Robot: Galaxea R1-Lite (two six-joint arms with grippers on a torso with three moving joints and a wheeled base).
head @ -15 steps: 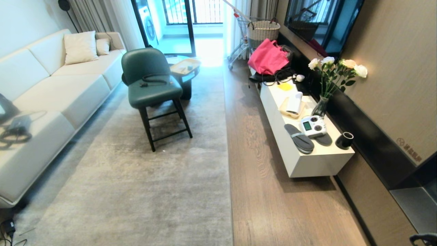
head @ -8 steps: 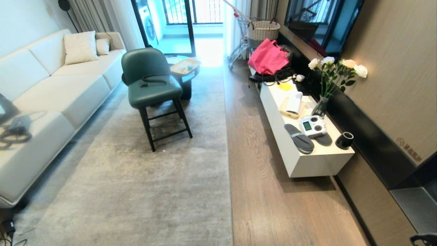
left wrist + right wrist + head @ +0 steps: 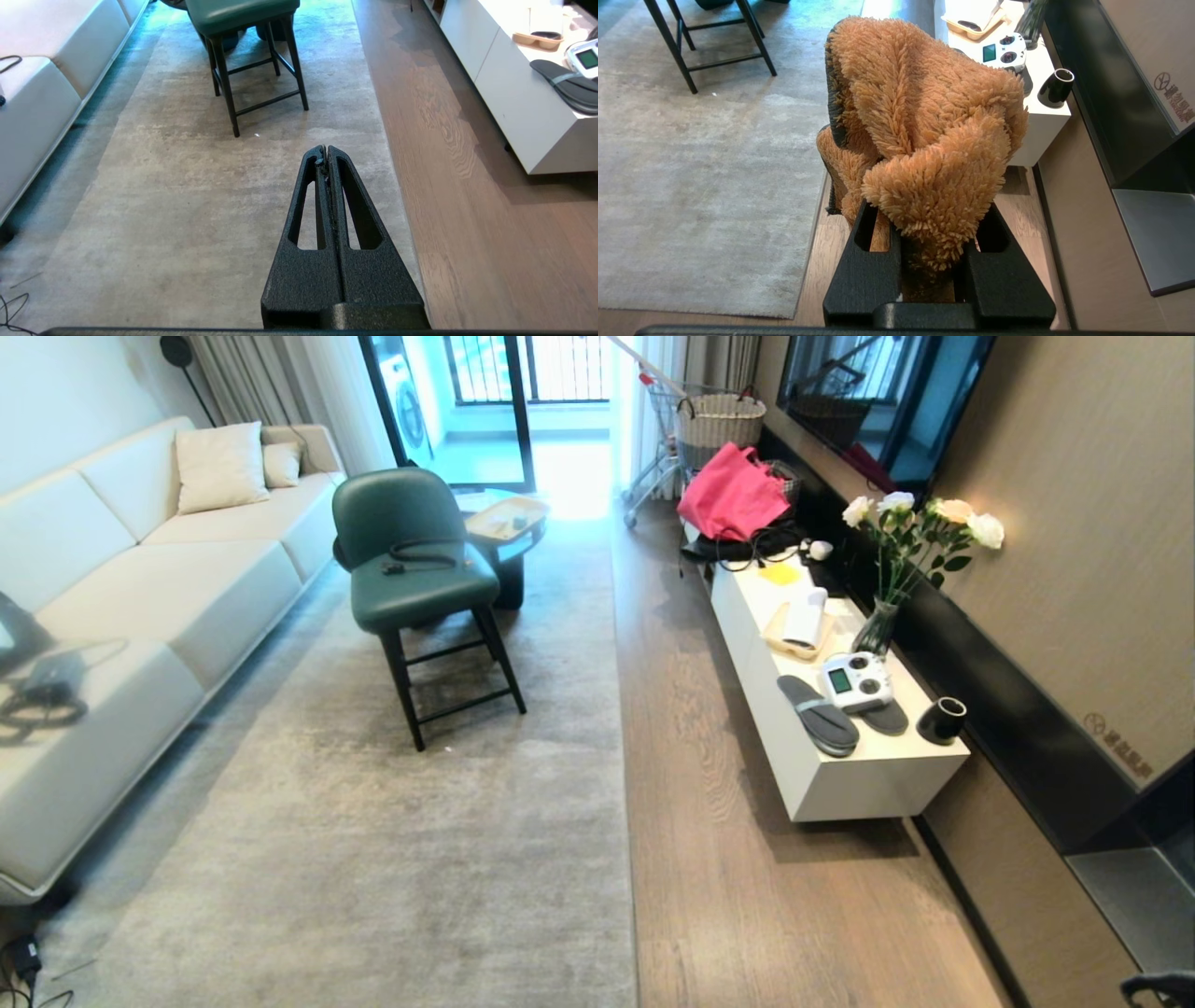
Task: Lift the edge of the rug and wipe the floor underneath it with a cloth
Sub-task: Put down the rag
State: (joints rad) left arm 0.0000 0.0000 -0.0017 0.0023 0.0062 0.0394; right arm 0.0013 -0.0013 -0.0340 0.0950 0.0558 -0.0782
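Facing: rug edge (image 3: pixel 624 728) ran lengthwise away from the robot, floor (image 3: pixel 709 821) right of it.
Left tool (image 3: pixel 326 154): nearer, pressed together, empty.
Right tool (image 3: pixel 924 252): clamped on cloth (image 3: pixel 920 126).

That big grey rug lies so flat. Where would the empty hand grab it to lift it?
Probably at the rug edge, the long straight border lying flat beside the floor. Coming from the floor side lets one finger slip under the thin hem while the other presses on top. The left gripper is shut and empty; the right gripper holds the cloth.
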